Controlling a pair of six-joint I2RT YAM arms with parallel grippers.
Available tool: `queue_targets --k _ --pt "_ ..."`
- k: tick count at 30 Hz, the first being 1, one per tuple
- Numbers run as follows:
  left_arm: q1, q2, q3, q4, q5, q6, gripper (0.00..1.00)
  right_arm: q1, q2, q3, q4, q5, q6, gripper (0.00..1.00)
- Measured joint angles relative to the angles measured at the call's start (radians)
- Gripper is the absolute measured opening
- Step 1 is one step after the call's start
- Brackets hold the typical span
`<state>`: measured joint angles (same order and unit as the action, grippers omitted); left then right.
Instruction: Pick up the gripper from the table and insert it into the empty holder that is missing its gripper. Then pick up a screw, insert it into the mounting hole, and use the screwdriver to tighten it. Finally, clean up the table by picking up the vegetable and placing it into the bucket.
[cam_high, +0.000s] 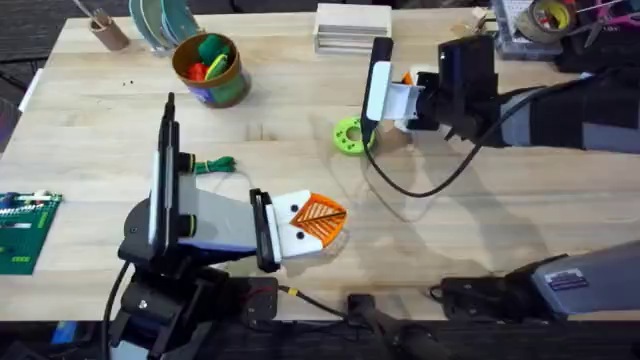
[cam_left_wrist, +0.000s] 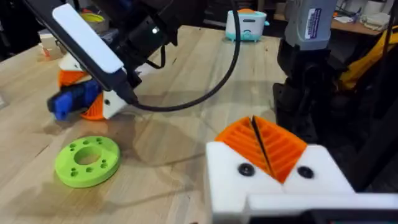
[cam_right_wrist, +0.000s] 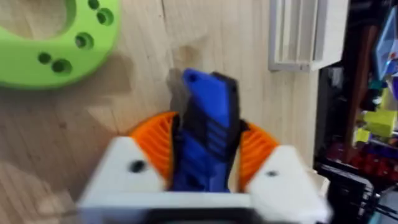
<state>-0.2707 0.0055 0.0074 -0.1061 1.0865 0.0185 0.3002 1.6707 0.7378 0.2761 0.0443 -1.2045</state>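
Note:
My left gripper (cam_high: 318, 218) rests low over the table (cam_high: 480, 210) near the front middle. It is shut, its orange ribbed pads (cam_left_wrist: 283, 146) pressed together with nothing between them. Both pads sit in the white holder blocks (cam_left_wrist: 273, 186), each showing a dark screw head (cam_left_wrist: 246, 169). My right gripper (cam_high: 392, 100) hovers at the back middle, shut on the blue screwdriver (cam_right_wrist: 208, 130), which also appears as the screwdriver (cam_left_wrist: 71, 102) in the left wrist view. The green vegetable (cam_high: 212, 166) lies beside the left arm. The bucket (cam_high: 210, 72) stands at the back left.
A green round disc with holes (cam_high: 348, 136) lies between the grippers, just in front of the right one. A tan wooden cup (cam_high: 108, 32) and a white stack (cam_high: 352, 26) stand along the far edge. A green circuit board (cam_high: 22, 232) lies at the left edge.

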Motion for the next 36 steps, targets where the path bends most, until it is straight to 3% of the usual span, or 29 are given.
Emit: queue_targets --k 3,4,16,26,29,30,34,35,36 --pt "0.0 0.0 0.0 0.0 0.0 0.0 0.01 -0.004 -0.002 0.012 0.019 0.008 -0.001 0.932" --pt "0.0 0.0 0.0 0.0 0.0 0.0 0.01 -0.005 -0.004 0.02 0.018 0.01 0.0 0.974" --pt "0.0 0.0 0.0 0.0 -0.002 0.0 0.01 -0.003 -0.04 0.013 -0.015 0.032 0.09 0.992" --pt "0.0 0.0 0.0 0.0 -0.002 0.0 0.016 -0.002 -0.294 0.005 -0.022 0.186 0.444 0.991" --pt "0.0 0.0 0.0 0.001 -0.003 0.005 0.193 -0.002 -0.364 0.005 -0.023 0.201 0.554 0.991" --pt "0.0 0.0 0.0 0.001 -0.003 0.004 0.297 -0.002 -0.384 0.005 -0.023 0.203 0.588 0.991" --pt "0.0 0.0 0.0 0.001 -0.003 0.007 0.867 -0.002 -0.451 0.005 -0.023 0.206 0.71 0.991" --pt "0.0 0.0 0.0 0.001 -0.003 0.005 0.956 -0.002 -0.466 0.005 -0.023 0.207 0.74 0.991" --pt "0.0 0.0 0.0 0.001 -0.003 0.005 0.983 -0.002 -0.477 0.005 -0.023 0.207 0.766 0.991"
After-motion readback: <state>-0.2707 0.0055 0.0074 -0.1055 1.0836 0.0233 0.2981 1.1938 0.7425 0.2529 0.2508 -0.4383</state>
